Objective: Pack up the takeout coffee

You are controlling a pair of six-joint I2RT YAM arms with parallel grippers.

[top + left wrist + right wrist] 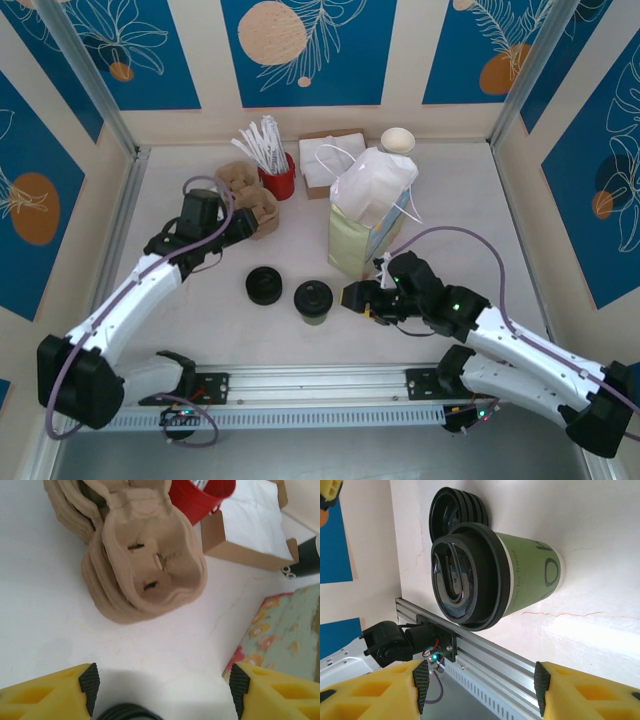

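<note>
Yellow fingers (370,692) of the right claw (482,680) are standing wide apart, holding nothing. The coffee cup (520,575) is waiting right in front of them, just to the left, standing upright on the tabletop (450,190) with its black lid on. The right arm is sitting nearer to it. The left claw (162,690) is gaping wide too, hanging by the cardboard trays (145,555), well apart from the cup.

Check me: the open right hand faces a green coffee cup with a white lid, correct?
No. The lid is black, not white; the right wrist view shows it. Otherwise yes: the open right hand faces the green coffee cup.
</note>
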